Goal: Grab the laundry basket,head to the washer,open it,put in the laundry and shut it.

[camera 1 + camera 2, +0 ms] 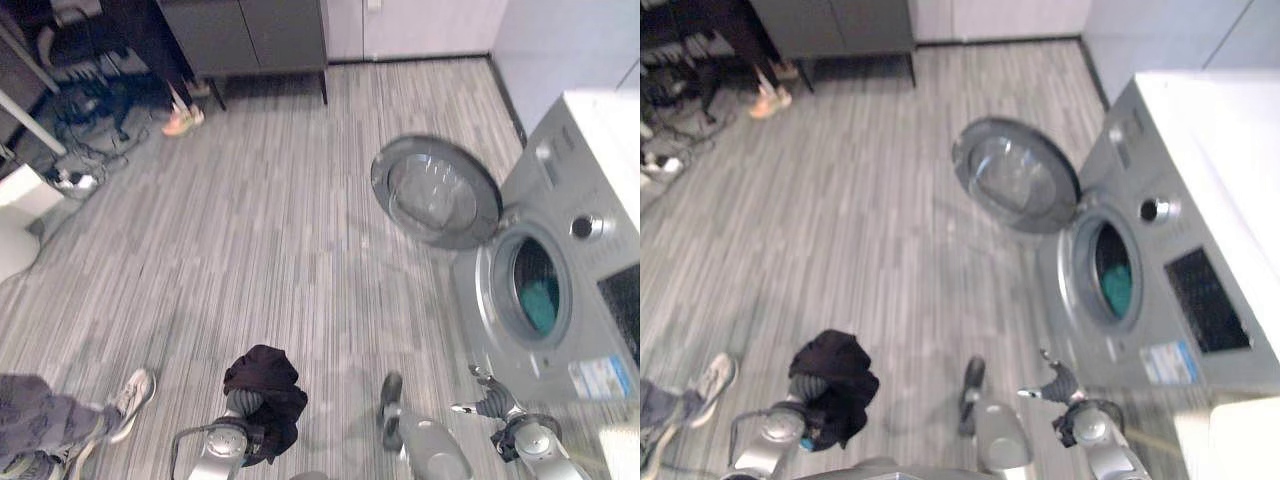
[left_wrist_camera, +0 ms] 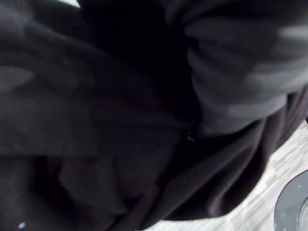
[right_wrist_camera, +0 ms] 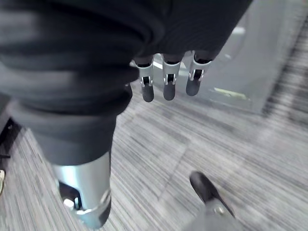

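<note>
Left eye view: washer, door swung open, teal cloth in drum. Left robot hand wrapped in dark laundry, grip unreadable. Right robot hand empty, fingers relaxed.

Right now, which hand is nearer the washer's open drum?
Right. The right hand hangs empty just below the washer front, near its drum opening. The left hand, wrapped in the black garment, is farther across the floor.
</note>
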You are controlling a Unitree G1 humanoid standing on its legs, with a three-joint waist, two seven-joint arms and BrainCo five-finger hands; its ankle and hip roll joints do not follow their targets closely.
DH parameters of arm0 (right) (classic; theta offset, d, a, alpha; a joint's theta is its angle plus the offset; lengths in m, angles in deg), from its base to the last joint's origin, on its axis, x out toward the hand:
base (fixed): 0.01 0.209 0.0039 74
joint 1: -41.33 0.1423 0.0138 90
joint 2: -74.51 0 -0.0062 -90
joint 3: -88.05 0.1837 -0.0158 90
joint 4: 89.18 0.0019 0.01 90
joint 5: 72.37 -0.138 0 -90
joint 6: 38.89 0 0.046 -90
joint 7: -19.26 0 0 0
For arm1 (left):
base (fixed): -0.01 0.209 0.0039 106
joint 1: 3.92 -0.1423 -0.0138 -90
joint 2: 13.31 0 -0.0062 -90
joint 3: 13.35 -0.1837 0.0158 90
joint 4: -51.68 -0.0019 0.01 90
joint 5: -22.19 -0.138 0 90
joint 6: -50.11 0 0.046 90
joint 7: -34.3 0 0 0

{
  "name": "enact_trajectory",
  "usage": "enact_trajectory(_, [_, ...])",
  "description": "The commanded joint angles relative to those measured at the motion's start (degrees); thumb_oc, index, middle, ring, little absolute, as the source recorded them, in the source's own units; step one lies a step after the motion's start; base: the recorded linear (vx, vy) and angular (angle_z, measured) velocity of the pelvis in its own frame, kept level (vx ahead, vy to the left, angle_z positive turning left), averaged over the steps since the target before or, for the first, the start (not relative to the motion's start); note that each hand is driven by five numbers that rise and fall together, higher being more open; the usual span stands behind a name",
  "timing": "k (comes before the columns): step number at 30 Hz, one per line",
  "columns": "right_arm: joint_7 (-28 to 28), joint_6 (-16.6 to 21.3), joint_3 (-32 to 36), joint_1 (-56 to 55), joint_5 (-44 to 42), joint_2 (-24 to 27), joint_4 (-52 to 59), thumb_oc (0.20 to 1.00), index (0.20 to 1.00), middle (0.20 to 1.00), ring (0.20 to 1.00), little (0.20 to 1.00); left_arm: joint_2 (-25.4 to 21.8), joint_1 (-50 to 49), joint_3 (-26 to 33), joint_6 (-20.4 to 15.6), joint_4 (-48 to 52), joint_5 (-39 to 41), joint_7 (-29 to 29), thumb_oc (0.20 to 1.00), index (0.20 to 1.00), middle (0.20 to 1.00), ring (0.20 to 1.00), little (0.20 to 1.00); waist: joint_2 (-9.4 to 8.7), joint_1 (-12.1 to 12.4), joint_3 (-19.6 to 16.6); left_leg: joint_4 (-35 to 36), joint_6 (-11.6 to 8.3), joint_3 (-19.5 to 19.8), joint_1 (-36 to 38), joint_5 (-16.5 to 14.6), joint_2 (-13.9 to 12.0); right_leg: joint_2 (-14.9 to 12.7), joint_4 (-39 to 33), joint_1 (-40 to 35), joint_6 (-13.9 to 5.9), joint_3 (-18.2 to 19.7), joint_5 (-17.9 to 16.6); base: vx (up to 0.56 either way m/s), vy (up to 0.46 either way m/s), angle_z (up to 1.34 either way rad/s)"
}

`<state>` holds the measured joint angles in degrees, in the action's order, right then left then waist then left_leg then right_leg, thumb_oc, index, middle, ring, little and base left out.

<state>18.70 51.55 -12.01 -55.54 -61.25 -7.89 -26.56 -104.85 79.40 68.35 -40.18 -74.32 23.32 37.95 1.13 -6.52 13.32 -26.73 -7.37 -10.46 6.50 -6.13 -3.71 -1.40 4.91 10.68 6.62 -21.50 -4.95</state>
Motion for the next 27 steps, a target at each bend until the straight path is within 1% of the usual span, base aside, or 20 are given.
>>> enact_trajectory(1, [-1.4, 1.0, 0.0, -0.9, -0.7, 1.8, 1.0, 1.000, 1.000, 1.000, 1.000, 1.000, -2.3, 0.0, 0.9, -2.9, 1.8, 0.0, 0.5, 0.200, 0.200, 0.200, 0.200, 0.200, -2.54, -1.6, -2.6, -0.1, 1.84, -2.9, -4.0, 3.5, 0.7, -2.7, -2.2, -3.4, -9.80, 1.6, 5.5, 0.38, -0.086, -1.07])
enact_trajectory(2, [-1.7, 0.7, 0.4, -0.5, -0.7, 2.2, 1.2, 1.000, 1.000, 1.000, 1.000, 1.000, -2.2, 0.3, 0.5, -2.7, 1.8, 0.2, 0.2, 0.200, 0.200, 0.200, 0.200, 0.200, -3.82, -1.4, -2.8, 0.3, 3.65, -3.7, -8.1, 0.6, 0.2, -2.9, -2.9, -5.5, -9.92, 3.9, 6.6, 0.20, -0.017, -0.88])
enact_trajectory(3, [-1.7, 0.7, 0.4, -0.5, -0.7, 2.2, 1.2, 1.000, 1.000, 1.000, 1.000, 1.000, -2.2, 0.3, 0.5, -2.7, 1.8, 0.3, 0.2, 0.200, 0.200, 0.200, 0.200, 0.200, -3.77, -1.3, -2.8, 0.2, 3.66, -3.8, -8.1, 0.5, 0.1, -2.8, -2.9, -5.5, -9.93, 4.0, 6.6, 0.30, -0.012, -0.89])
enact_trajectory(5, [-1.8, 0.8, 1.0, -0.7, -1.1, 2.7, 1.5, 1.000, 1.000, 1.000, 1.000, 1.000, -2.6, 0.5, 0.0, -2.8, 2.5, 0.2, -0.1, 0.200, 0.200, 0.200, 0.200, 0.200, -4.74, -1.2, -2.8, 4.1, 4.76, -2.8, -11.1, -1.5, 0.4, -2.7, -3.0, -7.0, -10.44, 7.1, 7.5, 0.23, 0.027, -0.82])
enact_trajectory(6, [-1.9, 0.8, 0.9, -0.6, -1.1, 2.7, 1.4, 1.000, 1.000, 1.000, 1.000, 1.000, -2.6, 0.3, -0.3, -2.8, 2.9, 0.3, -0.4, 0.200, 0.200, 0.200, 0.200, 0.200, -5.00, -0.8, -2.6, 5.4, 4.90, -2.0, -12.0, -1.5, 0.5, -2.5, -2.7, -7.5, -10.43, 8.5, 7.8, 0.24, 0.046, -0.74])
enact_trajectory(8, [-1.9, 0.8, 0.5, -0.4, -1.0, 2.9, 0.8, 1.000, 1.000, 1.000, 1.000, 1.000, -2.7, 0.1, -0.6, -2.8, 3.8, 0.6, -0.8, 0.200, 0.200, 0.200, 0.200, 0.200, -5.22, 0.1, -2.3, 12.0, 4.28, 2.2, -14.4, 1.9, 0.9, -1.4, -2.5, -8.8, -10.25, 12.3, 8.6, 0.25, 0.049, -0.69])
enact_trajectory(11, [-2.2, 1.1, 0.1, 0.6, -1.3, 2.5, -0.3, 1.000, 1.000, 1.000, 1.000, 1.000, -2.3, 0.5, -1.6, -3.2, 5.1, 1.1, -0.9, 0.200, 0.200, 0.200, 0.200, 0.200, -4.88, 1.7, -1.5, 18.6, 2.99, 12.7, -17.6, 7.6, 3.0, 1.6, -1.8, -10.7, -10.15, 18.8, 9.7, 0.26, 0.059, -1.40])
enact_trajectory(12, [-2.4, 1.3, -0.1, 0.9, -1.3, 2.6, -0.9, 1.000, 1.000, 1.000, 1.000, 1.000, -2.4, 0.7, -2.0, -3.4, 5.5, 1.1, -0.9, 0.200, 0.200, 0.200, 0.200, 0.200, -4.76, 2.1, -1.4, 19.9, 2.81, 15.7, -18.4, 8.8, 3.3, 2.4, -1.3, -11.2, -10.18, 21.4, 10.0, 0.23, 0.114, -0.79])
enact_trajectory(13, [-2.4, 1.4, -0.2, 1.1, -1.3, 2.5, -1.2, 1.000, 1.000, 1.000, 1.000, 1.000, -2.5, 0.8, -2.4, -3.4, 5.8, 1.0, -0.9, 0.200, 0.200, 0.200, 0.200, 0.200, -4.53, 2.4, -1.3, 20.8, 2.41, 17.7, -19.0, 9.7, 3.7, 2.9, -0.6, -11.3, -10.22, 23.6, 10.3, 0.32, 0.223, -1.15])
enact_trajectory(14, [-1.9, 1.6, -0.4, 1.0, 0.1, 2.6, -1.4, 1.000, 1.000, 1.000, 1.000, 1.000, -2.9, 0.3, -2.9, -3.7, 6.4, 0.4, -1.7, 0.200, 0.200, 0.200, 0.200, 0.200, -3.78, 2.1, -2.0, 23.6, 2.86, 18.3, -15.8, 8.4, 2.7, 3.8, 0.6, -11.6, -10.56, 27.4, 11.8, 0.23, 0.183, -1.83])
enact_trajectory(15, [-1.9, 1.6, -0.4, 1.0, 0.1, 2.6, -1.4, 1.000, 1.000, 1.000, 1.000, 1.000, -2.9, 0.3, -2.9, -3.7, 6.4, 0.4, -1.7, 0.200, 0.200, 0.200, 0.200, 0.200, -3.72, 2.2, -2.1, 23.7, 2.84, 18.3, -15.9, 8.6, 2.6, 3.9, 0.5, -11.5, -10.57, 27.5, 11.6, 0.23, 0.214, -2.53])
enact_trajectory(17, [-1.7, 1.7, -0.6, 1.4, 0.7, 2.5, -1.9, 1.000, 1.000, 1.000, 1.000, 1.000, -3.2, 0.3, -3.4, -4.1, 6.8, 0.1, -2.0, 0.200, 0.200, 0.200, 0.200, 0.200, -3.77, 1.6, -2.3, 22.9, 3.85, 15.5, -14.4, 7.5, 2.2, 3.1, 2.4, -11.0, -11.17, 29.9, 12.0, 0.13, 0.220, -1.87])
enact_trajectory(18, [-1.4, 1.6, -0.8, 1.6, 0.6, 2.2, -1.6, 1.000, 1.000, 1.000, 1.000, 1.000, -3.6, 0.0, -3.3, -4.2, 7.0, 0.0, -1.9, 0.200, 0.200, 0.200, 0.200, 0.200, -3.85, 1.8, -2.5, 22.7, 4.33, 13.6, -14.2, 7.1, 1.9, 2.9, 3.2, -10.2, -11.64, 31.6, 12.0, 0.11, 0.243, -1.48])
enact_trajectory(20, [-1.1, 1.7, -1.4, 2.1, 1.0, 1.7, -1.4, 1.000, 1.000, 1.000, 1.000, 1.000, -4.3, 0.2, -3.2, -4.5, 7.1, -0.5, -1.6, 0.200, 0.200, 0.200, 0.200, 0.200, -4.27, 1.9, -2.7, 22.8, 5.25, 9.1, -13.1, 5.9, 1.3, 2.0, 4.5, -8.7, -12.86, 33.0, 11.5, 0.09, 0.185, -1.57])
enact_trajectory(22, [-0.6, 1.7, -2.1, 3.1, 1.3, 1.5, -1.0, 1.000, 1.000, 1.000, 1.000, 1.000, -4.9, 0.3, -2.4, -4.6, 8.1, -0.3, -0.9, 0.200, 0.200, 0.200, 0.200, 0.200, -4.59, 2.3, -2.5, 22.7, 6.01, 5.4, -12.1, 4.5, 1.0, 0.9, 6.3, -6.7, -14.04, 31.4, 10.4, 0.05, 0.102, -1.49])
enact_trajectory(23, [-0.6, 1.7, -2.1, 3.1, 1.3, 1.5, -1.0, 1.000, 1.000, 1.000, 1.000, 1.000, -4.9, 0.3, -2.4, -4.6, 8.1, -0.3, -0.9, 0.200, 0.200, 0.200, 0.200, 0.200, -4.58, 2.3, -2.6, 22.7, 6.01, 5.4, -12.1, 4.6, 0.9, 0.9, 6.3, -6.6, -14.03, 31.4, 10.4, 0.03, 0.054, -1.57])
enact_trajectory(24, [-0.4, 2.1, -2.4, 4.2, 0.9, 0.7, -0.2, 1.000, 1.000, 1.000, 1.000, 1.000, -5.1, 0.7, -1.4, -4.8, 8.6, 0.1, 0.1, 0.200, 0.200, 0.200, 0.200, 0.200, -4.83, 3.3, -2.4, 24.0, 6.10, 1.6, -10.0, 3.7, 0.3, -1.7, 6.9, -5.0, -14.62, 23.8, 9.7, 0.06, 0.037, -1.43])
enact_trajectory(25, [-0.2, 2.2, -2.6, 4.5, 0.8, 0.4, 0.6, 1.000, 1.000, 1.000, 1.000, 1.000, -5.0, 0.7, -0.9, -4.8, 8.7, 0.4, 0.7, 0.200, 0.200, 0.200, 0.200, 0.200, -4.78, 4.0, -2.5, 24.9, 5.97, -0.5, -8.7, 3.6, -0.1, -3.7, 6.5, -4.1, -14.59, 17.0, 9.0, 0.07, 0.028, -1.44])
enact_trajectory(26, [-0.3, 2.2, -2.6, 4.5, 0.9, 0.1, 1.0, 1.000, 1.000, 1.000, 1.000, 1.000, -4.9, 0.6, -0.6, -4.7, 8.5, 0.4, 1.0, 0.200, 0.200, 0.200, 0.200, 0.200, -4.69, 4.1, -2.7, 25.7, 5.92, -1.6, -8.0, 3.8, -0.2, -4.5, 5.4, -3.9, -14.25, 12.9, 8.5, 0.04, -0.003, -1.17])
enact_trajectory(27, [-0.3, 2.2, -2.6, 4.5, 0.9, 0.1, 1.0, 1.000, 1.000, 1.000, 1.000, 1.000, -4.9, 0.6, -0.6, -4.7, 8.5, 0.4, 1.0, 0.200, 0.200, 0.200, 0.200, 0.200, -4.68, 4.1, -2.7, 25.7, 5.92, -1.6, -8.0, 3.8, -0.2, -4.5, 5.4, -3.9, -14.25, 12.9, 8.5, 0.07, -0.041, -1.22])
